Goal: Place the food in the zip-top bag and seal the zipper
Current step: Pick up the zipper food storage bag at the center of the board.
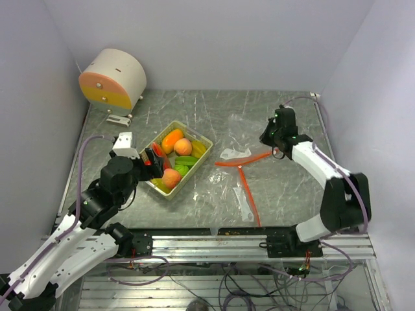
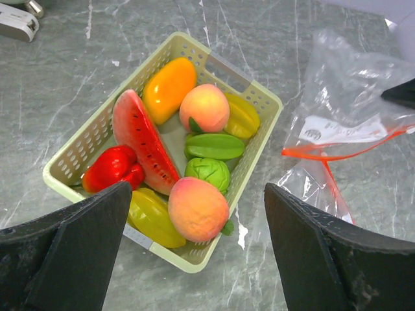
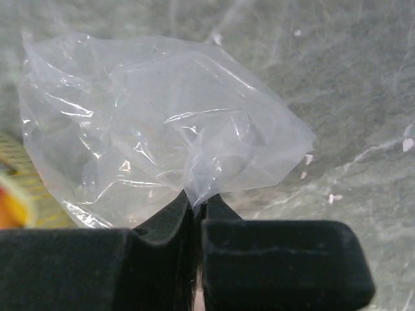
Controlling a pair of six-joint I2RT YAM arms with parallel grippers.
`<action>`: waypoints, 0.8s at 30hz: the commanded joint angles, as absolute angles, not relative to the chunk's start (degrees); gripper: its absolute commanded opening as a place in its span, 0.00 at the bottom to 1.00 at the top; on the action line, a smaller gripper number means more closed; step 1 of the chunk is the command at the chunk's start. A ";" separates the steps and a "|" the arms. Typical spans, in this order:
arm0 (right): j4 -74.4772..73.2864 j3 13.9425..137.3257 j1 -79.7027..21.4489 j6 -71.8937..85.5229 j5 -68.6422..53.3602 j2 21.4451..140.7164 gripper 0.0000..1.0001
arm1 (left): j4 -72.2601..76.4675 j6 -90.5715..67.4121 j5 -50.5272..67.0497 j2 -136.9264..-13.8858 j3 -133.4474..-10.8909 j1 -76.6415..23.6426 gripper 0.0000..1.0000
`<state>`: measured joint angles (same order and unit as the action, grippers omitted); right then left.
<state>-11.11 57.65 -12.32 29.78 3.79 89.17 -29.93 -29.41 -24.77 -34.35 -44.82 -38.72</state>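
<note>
The food lies in a pale yellow-green tray (image 1: 202, 138): an orange mango (image 2: 168, 89), two peaches (image 2: 204, 107) (image 2: 198, 208), a watermelon slice (image 2: 144, 139), a red pepper (image 2: 113, 167), and green (image 2: 214, 146) and yellow (image 2: 152, 217) pieces. My left gripper (image 1: 154, 162) is open and empty, above the tray's near left end, with the near peach between its fingers in the left wrist view (image 2: 198, 188). The clear zip-top bag (image 1: 243, 129) with a red zipper (image 1: 249, 159) lies right of the tray. My right gripper (image 1: 277, 151) is shut on a fold of the bag (image 3: 162, 129).
A white and orange drum-shaped object (image 1: 113, 78) stands at the back left, with a small white fitting (image 1: 118, 119) in front of it. Walls close in the table on the left, back and right. A metal rail (image 1: 246, 243) runs along the near edge.
</note>
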 commanded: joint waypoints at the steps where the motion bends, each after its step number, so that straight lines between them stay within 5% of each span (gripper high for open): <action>1: -15.60 58.42 -11.82 36.95 0.95 79.82 0.00 | -26.96 -30.19 -21.94 -34.45 -44.63 -38.32 0.94; 2: -15.87 57.94 -11.71 39.02 0.02 77.88 0.00 | -25.24 -29.96 -21.05 -34.36 -44.05 -38.32 1.00; 5: -13.36 53.91 -10.83 48.24 -6.94 72.42 0.00 | -17.72 -29.31 -17.56 -33.59 -41.58 -38.32 0.89; 13: -2.98 48.86 -10.40 68.14 -21.62 63.96 0.00 | 1.79 -30.04 -10.64 -31.87 -35.07 -38.32 0.92; 24: 9.66 44.36 -10.68 83.59 -21.81 60.43 0.00 | 29.51 -28.20 -1.62 -34.59 -24.16 -38.32 0.82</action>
